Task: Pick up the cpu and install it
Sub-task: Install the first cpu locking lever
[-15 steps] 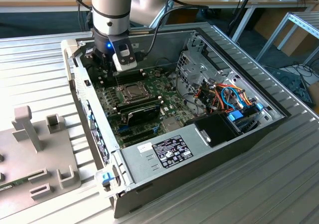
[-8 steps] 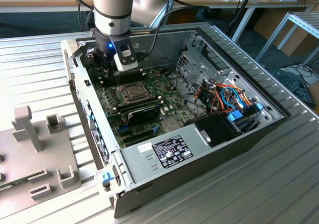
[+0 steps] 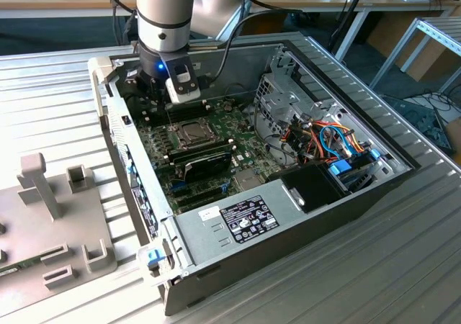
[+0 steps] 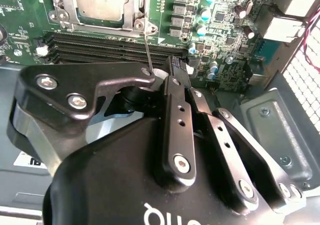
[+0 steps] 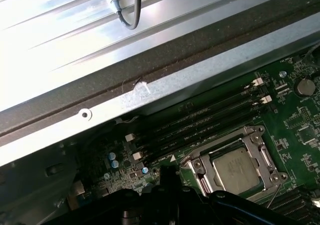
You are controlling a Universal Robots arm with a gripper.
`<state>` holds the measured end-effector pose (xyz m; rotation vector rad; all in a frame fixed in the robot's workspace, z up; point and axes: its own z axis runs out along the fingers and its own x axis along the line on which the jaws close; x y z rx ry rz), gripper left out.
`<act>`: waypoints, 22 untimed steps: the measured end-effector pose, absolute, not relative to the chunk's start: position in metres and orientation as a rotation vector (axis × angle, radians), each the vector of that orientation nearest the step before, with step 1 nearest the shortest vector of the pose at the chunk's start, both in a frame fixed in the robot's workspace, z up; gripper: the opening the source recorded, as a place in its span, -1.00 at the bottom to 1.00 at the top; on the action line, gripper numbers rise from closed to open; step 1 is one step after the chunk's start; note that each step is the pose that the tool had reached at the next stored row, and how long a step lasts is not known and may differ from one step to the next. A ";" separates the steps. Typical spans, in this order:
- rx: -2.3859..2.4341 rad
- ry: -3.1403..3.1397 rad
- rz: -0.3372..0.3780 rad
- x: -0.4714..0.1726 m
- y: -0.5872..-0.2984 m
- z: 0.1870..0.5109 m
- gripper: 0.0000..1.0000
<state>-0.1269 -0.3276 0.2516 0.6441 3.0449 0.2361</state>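
Ribbed tabletop (image 3: pixel 360 281) carries an open computer case (image 3: pixel 131 167). At its far end, on the exterior view's left, the gripper (image 4: pixel 162 74) hovers over the green board (image 4: pixel 225 45), fingers seemingly closed on nothing. The cpu (image 5: pixel 237 170) already sits in its socket nearby. Its thin lever (image 4: pixel 147 47) stands raised, so locking looks unfinished.

Counting now: one cpu (image 5: pixel 235 169), one socket frame (image 5: pixel 196 166), one green motherboard (image 5: pixel 295 121), one open computer case (image 3: pixel 288 246), and my one pincer (image 4: pixel 162 75).
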 end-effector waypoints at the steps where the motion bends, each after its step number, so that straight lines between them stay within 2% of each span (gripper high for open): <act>1: 0.644 3.045 0.236 -0.126 -0.328 0.251 -0.79; 22: 0.628 3.050 0.260 -0.081 -0.328 0.248 -0.79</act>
